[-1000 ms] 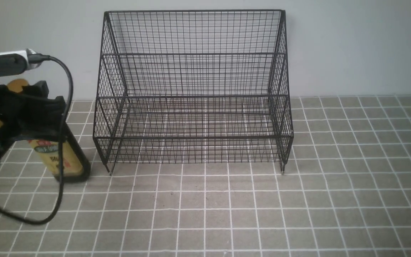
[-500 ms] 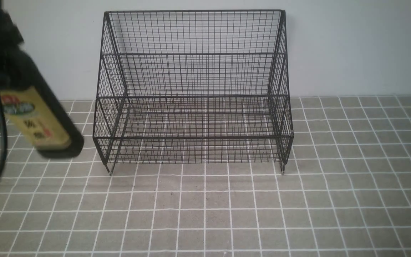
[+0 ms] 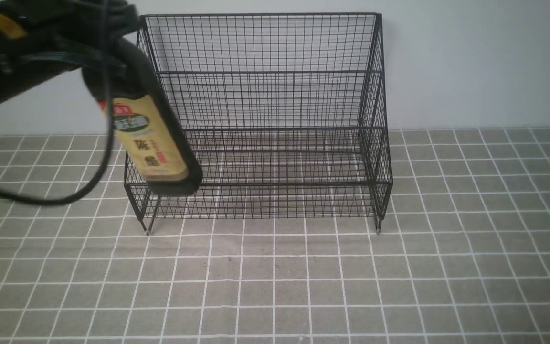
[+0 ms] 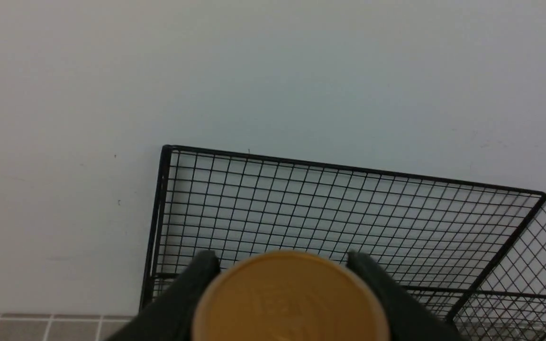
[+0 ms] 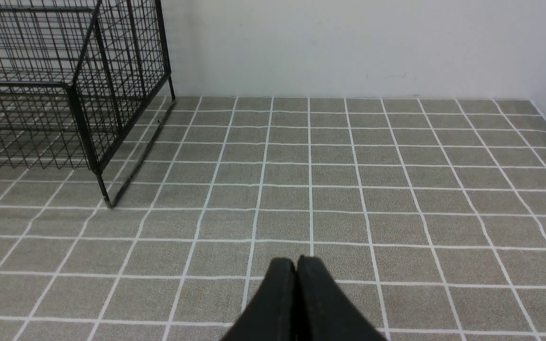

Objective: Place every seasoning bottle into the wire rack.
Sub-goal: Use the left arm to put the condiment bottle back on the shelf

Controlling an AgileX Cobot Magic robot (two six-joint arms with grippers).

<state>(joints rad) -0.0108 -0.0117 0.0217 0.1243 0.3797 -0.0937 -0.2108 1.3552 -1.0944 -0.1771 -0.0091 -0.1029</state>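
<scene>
Front view carries the whole scene: the seasoning bottle (image 3: 153, 143) hangs tilted in the air at the left end of the wire rack (image 3: 275, 71), its base swung right and low, level with the front rail of the lower tier, its top leaning left into the dark bulk of the left arm. Whether the base touches the wire cannot be told. A black cable (image 3: 36, 202) loops down on the left.

Only the left wrist view shows the grip. The left gripper (image 4: 282, 265) is clenched on the bottle, with one dark finger on each side of the round gold cap (image 4: 289, 298), and the rack's tall mesh back lies beyond it against the pale wall (image 4: 273, 71).

Only the right wrist view shows the right gripper (image 5: 296, 265). Its two black fingers are pressed together on nothing, above the tiles to the right of the rack's right end (image 5: 83, 94).

The bottle is dark glass with a tan label bearing a green oval and Chinese characters. The rack is thin black wire in a square grid, stepped in two tiers on short legs. The tiled surface (image 3: 399, 267) is matt grey-brown squares with white joints.
</scene>
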